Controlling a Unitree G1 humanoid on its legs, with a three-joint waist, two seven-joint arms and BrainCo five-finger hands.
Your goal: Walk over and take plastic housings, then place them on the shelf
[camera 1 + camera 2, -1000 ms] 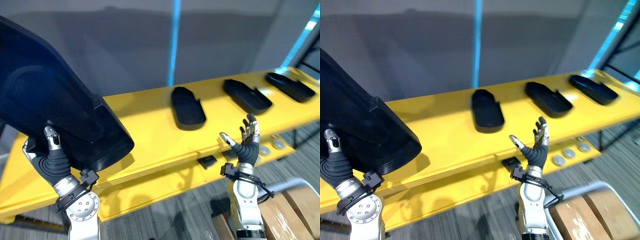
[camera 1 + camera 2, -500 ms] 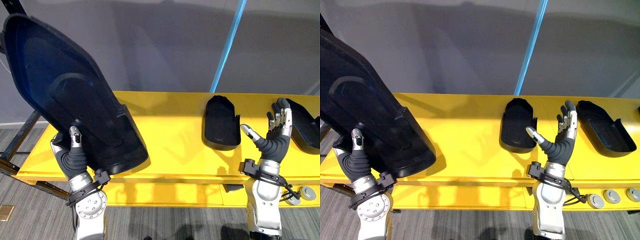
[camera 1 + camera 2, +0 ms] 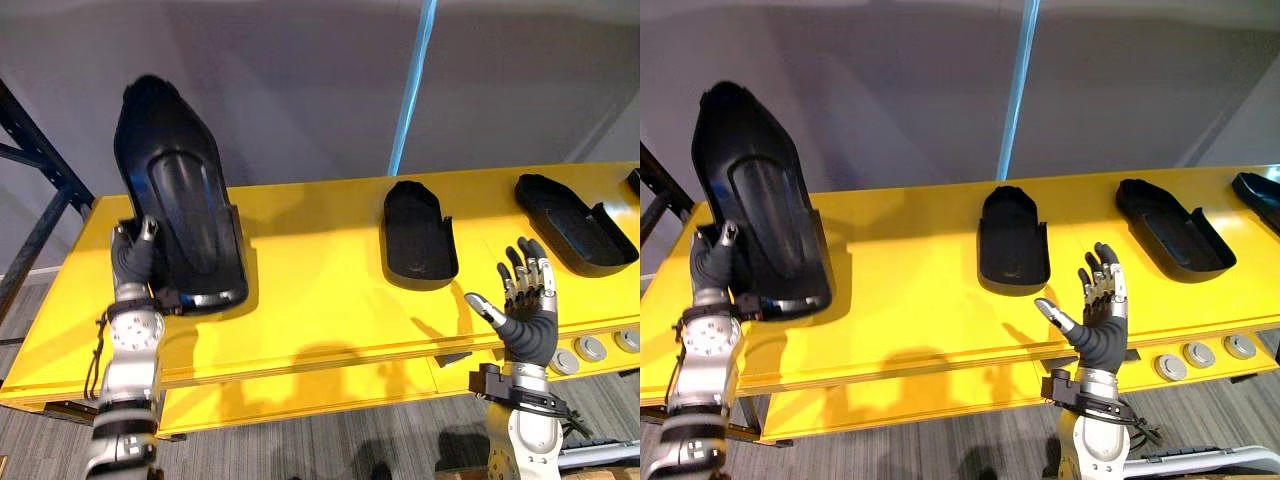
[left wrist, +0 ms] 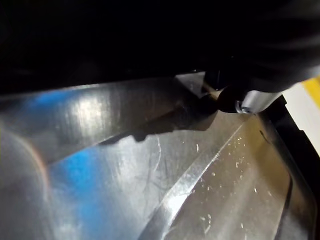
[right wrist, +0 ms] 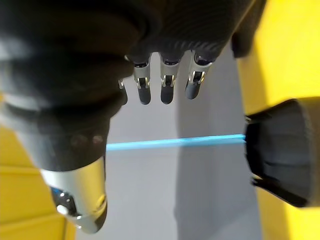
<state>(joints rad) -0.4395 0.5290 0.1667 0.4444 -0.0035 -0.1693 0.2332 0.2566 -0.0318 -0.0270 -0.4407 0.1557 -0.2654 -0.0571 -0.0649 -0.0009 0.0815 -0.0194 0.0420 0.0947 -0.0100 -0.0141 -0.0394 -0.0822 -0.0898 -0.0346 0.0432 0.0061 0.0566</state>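
Now, left eye: big black housing (image 3: pixel 185 215) upright, lower end on yellow shelf (image 3: pixel 310 300), left part; left hand (image 3: pixel 130 265) clamped on its lower rim. Left wrist: thumb (image 4: pixel 245 102) pressed on glossy inner wall; likely light, stiff, slick, so hold rim. Right wrist: right hand (image 5: pixel 150 30) spread, empty.

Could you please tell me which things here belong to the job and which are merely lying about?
Job: upright housing gripped by the left hand; middle housing and right housing lying on the yellow shelf; open right hand.
Lying about: round silver discs; blue strip; dark rack post.
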